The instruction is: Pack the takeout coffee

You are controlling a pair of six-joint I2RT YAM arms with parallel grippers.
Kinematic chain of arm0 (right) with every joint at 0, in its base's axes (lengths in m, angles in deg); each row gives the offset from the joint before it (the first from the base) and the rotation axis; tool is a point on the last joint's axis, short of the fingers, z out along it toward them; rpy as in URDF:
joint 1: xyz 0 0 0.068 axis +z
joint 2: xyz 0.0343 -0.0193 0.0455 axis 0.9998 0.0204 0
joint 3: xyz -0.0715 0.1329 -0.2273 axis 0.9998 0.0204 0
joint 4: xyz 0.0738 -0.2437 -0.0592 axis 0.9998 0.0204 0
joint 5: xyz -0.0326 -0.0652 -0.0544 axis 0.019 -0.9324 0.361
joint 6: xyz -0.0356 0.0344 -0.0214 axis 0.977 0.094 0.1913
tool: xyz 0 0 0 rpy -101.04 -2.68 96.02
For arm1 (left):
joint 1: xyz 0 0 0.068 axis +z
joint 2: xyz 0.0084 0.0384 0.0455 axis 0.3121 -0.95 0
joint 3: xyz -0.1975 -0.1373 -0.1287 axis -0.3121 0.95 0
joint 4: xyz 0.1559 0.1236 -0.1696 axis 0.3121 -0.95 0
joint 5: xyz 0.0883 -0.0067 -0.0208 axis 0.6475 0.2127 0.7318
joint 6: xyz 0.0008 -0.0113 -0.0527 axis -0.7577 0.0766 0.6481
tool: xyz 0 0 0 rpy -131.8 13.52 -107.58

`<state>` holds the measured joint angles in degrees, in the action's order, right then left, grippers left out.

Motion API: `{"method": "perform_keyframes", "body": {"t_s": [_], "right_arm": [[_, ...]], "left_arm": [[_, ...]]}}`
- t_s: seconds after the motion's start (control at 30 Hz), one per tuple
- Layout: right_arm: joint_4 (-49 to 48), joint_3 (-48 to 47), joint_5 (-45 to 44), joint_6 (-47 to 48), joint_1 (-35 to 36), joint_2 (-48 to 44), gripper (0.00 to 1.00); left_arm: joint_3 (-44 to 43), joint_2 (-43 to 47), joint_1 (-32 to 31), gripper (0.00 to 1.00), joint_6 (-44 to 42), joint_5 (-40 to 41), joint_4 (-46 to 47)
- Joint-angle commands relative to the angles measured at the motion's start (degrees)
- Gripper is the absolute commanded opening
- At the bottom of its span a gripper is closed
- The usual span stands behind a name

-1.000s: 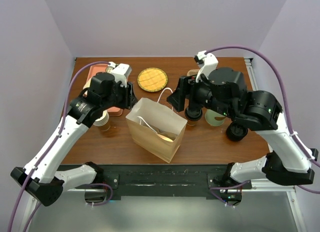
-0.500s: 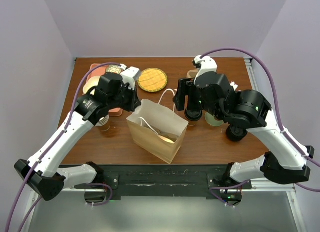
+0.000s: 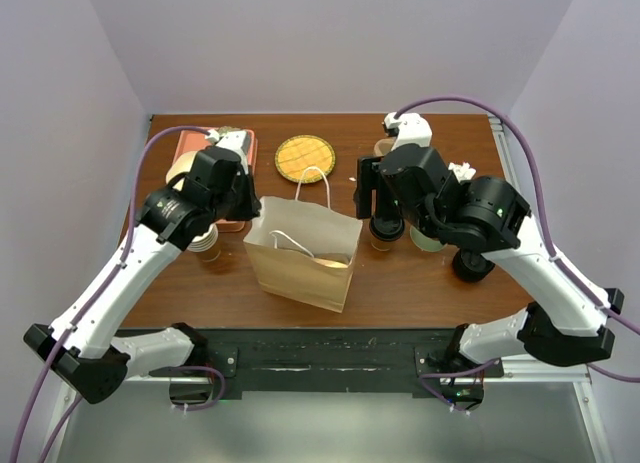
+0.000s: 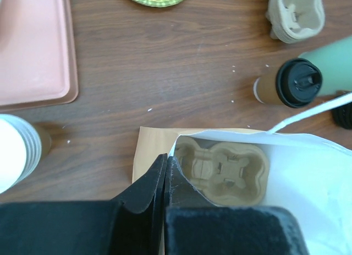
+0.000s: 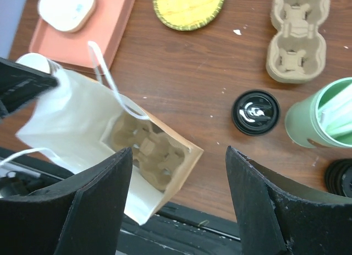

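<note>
Leftward the bag point(image 3: 300, 258) has shifted since a second ago, its rim now pinched between the closed jaws of the left gripper point(image 4: 166, 169). Right of the bag, the coffee point(image 4: 289, 84) stands upright on the table point(image 4: 165, 73), under the right gripper point(image 5: 179, 156), whose fingers are spread wide and empty. A carrier point(image 4: 225, 169) lies inside the bag.

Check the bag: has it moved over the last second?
Yes: the bag has shifted slightly left and back, toward the yellow mat, its near corner farther from the front edge of the table.

Top camera looks down; both wrists overlook the bag point(image 4: 308, 172).
</note>
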<state>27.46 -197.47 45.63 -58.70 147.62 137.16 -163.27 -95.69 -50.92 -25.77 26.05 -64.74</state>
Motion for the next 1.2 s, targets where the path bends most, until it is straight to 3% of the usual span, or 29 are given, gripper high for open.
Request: {"method": "perform_keyframes", "body": {"t_s": [0.0,0.13,0.23,0.3,0.33,0.47,0.63,0.73,0.97,1.17], "right_arm": [[2.39,1.99,-5.25,-1.03,-1.91,-1.27,0.72],[0.74,3.23,1.22,3.18,-13.03,-1.19,0.71],[0.99,-0.01,3.44,6.44,-16.06,1.53,0.71],[1.87,-2.13,3.35,6.97,-16.42,3.29,0.71],[2.57,-2.92,3.62,6.80,-16.68,4.08,0.71],[0.47,2.77,5.37,6.97,-18.17,4.97,0.72],[-5.68,12.26,11.78,11.27,-26.50,6.55,0.72],[-5.52,12.28,14.60,13.91,-28.72,9.71,0.72],[-11.57,19.39,23.12,18.13,-30.13,10.94,0.73],[-12.28,20.10,26.91,22.26,-30.31,16.12,0.73]], "left_arm": [[-1.02,1.39,0.74,0.00,3.81,4.71,-3.16],[-0.67,2.89,1.09,0.00,5.05,7.69,-4.48],[-0.49,2.98,2.06,0.01,3.73,6.56,-5.18],[-0.67,3.50,2.06,0.15,2.86,4.54,-4.66],[-0.75,3.77,2.14,0.31,2.42,3.67,-4.22],[-1.28,4.47,2.14,0.51,1.01,0.68,-3.43],[2.23,4.47,2.06,0.53,0.57,-2.58,-2.20],[3.82,3.42,2.14,0.49,-0.40,-3.20,-1.84],[1.71,2.98,2.06,0.44,-4.00,-2.76,-3.16],[1.00,3.68,2.06,0.52,-5.06,-2.67,-4.13]]}}
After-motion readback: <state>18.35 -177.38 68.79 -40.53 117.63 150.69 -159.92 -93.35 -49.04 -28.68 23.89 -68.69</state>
